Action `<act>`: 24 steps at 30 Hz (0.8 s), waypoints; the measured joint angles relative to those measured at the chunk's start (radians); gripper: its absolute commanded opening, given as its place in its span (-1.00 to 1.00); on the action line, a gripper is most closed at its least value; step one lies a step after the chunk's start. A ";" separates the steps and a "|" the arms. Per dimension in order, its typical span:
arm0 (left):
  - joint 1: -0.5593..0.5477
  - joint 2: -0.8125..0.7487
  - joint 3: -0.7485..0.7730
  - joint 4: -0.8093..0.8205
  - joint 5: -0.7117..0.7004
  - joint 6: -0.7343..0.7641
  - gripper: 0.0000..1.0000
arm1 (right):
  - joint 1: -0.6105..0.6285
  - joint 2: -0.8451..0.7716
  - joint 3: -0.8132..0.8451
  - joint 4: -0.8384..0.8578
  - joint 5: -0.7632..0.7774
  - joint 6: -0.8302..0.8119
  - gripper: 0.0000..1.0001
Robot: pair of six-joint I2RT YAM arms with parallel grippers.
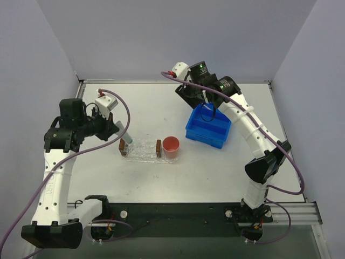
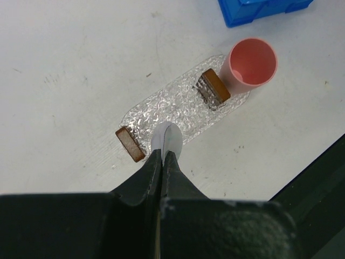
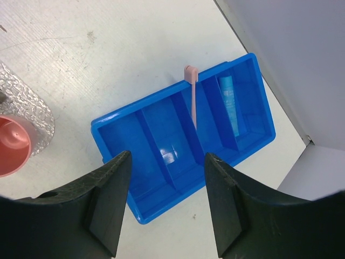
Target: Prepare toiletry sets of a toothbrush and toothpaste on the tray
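My left gripper (image 1: 119,130) (image 2: 163,154) is shut on a whitish-grey toothpaste tube (image 2: 167,137) and holds it over the left end of the clear bumpy tray (image 1: 141,151) (image 2: 178,102). My right gripper (image 1: 193,96) (image 3: 167,159) is open and empty above the blue bin (image 1: 208,129) (image 3: 161,199). The pink toothbrush (image 3: 192,100) leans over the rim of the bin, head up. A light blue toothpaste tube (image 3: 229,100) lies in the bin's back compartment.
Two small brown blocks (image 2: 130,144) (image 2: 213,88) stand at the two ends of the tray. A pink cup (image 1: 171,147) (image 2: 250,62) stands at the tray's right end. Grey walls stand around the table. A dark rail runs along the near edge.
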 measured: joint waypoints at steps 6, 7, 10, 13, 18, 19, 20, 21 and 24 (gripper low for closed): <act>0.006 -0.017 -0.095 0.016 -0.040 0.044 -1.00 | 0.000 0.000 0.000 0.000 -0.003 0.000 0.02; 0.006 -0.016 -0.107 0.023 -0.046 0.046 -1.00 | 0.000 0.000 0.000 0.001 -0.003 0.000 0.02; 0.006 -0.015 -0.132 0.048 -0.059 0.051 -1.00 | 0.000 0.000 0.000 0.001 -0.003 -0.001 0.02; 0.006 -0.010 -0.146 0.081 -0.065 0.051 -1.00 | 0.000 0.000 0.000 0.001 -0.003 -0.001 0.01; 0.006 0.024 -0.148 0.130 -0.069 0.050 -1.00 | 0.000 0.000 -0.002 0.001 -0.006 -0.002 0.01; 0.006 0.031 -0.148 0.140 -0.070 0.049 -1.00 | 0.000 0.000 -0.002 0.001 -0.006 -0.002 0.01; 0.006 0.037 -0.148 0.148 -0.070 0.048 -1.00 | 0.000 0.000 -0.004 0.002 -0.007 -0.002 0.01; 0.006 0.041 -0.148 0.153 -0.070 0.048 -1.00 | 0.000 0.000 -0.008 0.002 -0.007 -0.002 0.01; 0.006 0.047 -0.148 0.158 -0.070 0.048 -1.00 | 0.000 0.000 -0.019 0.001 -0.011 -0.002 0.01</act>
